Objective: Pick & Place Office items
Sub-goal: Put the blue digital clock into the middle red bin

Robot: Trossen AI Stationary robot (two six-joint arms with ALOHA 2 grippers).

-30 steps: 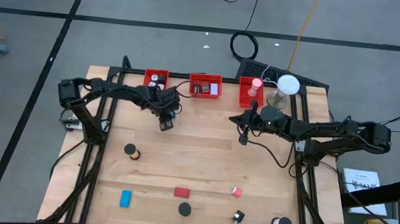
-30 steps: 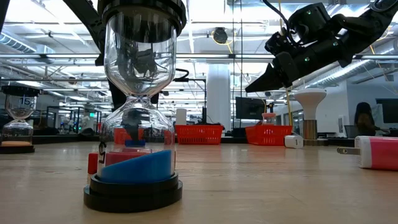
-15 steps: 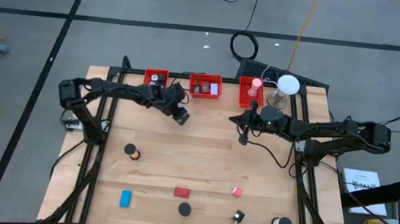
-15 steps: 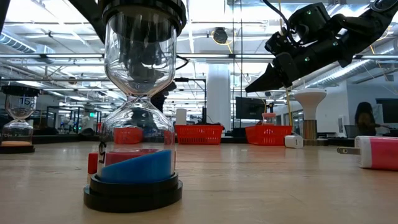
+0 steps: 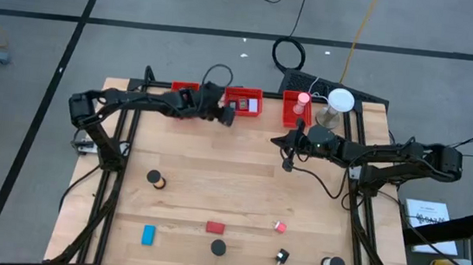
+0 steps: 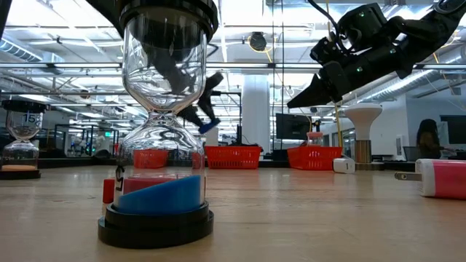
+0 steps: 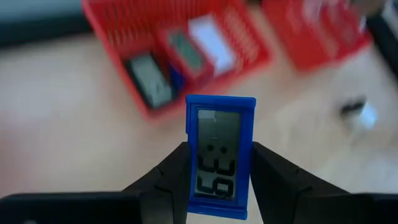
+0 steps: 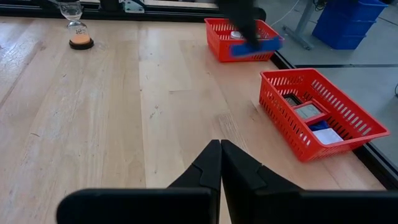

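My left gripper (image 5: 226,116) hangs over the table's far edge, between the left red bin (image 5: 185,90) and the middle red bin (image 5: 243,101). It is shut on a blue digital timer (image 7: 221,149) with a grey display. The low view shows the timer (image 6: 207,127) below the fingers. My right gripper (image 5: 276,141) hovers shut and holds nothing, near the right red bin (image 5: 296,109). Office items lie along the near side: a blue block (image 5: 148,234), a red block (image 5: 214,228), a pink bit (image 5: 280,227) and a black clip (image 5: 282,258). My left gripper pinches the timer's two long side edges (image 7: 190,171) between its two fingers (image 7: 273,177), along the lower half of the case. The fingers slant down toward the table's far edge. The timer is lifted clear, its display facing the wrist camera, above the table before the middle bin (image 7: 180,50).
A white round lamp (image 5: 340,101) stands at the far right corner. Hourglasses stand on the table: one with blue sand (image 6: 155,145) close to the low camera, one at the left (image 5: 155,179), another at the near right (image 5: 332,264). The middle bin (image 8: 317,115) holds small display items.
My left gripper has risen and gone toward the table's far edge and a little to the right, toward the middle bin. Its wrist rolled on the way. The blue timer went with it, lifted clear all the while.
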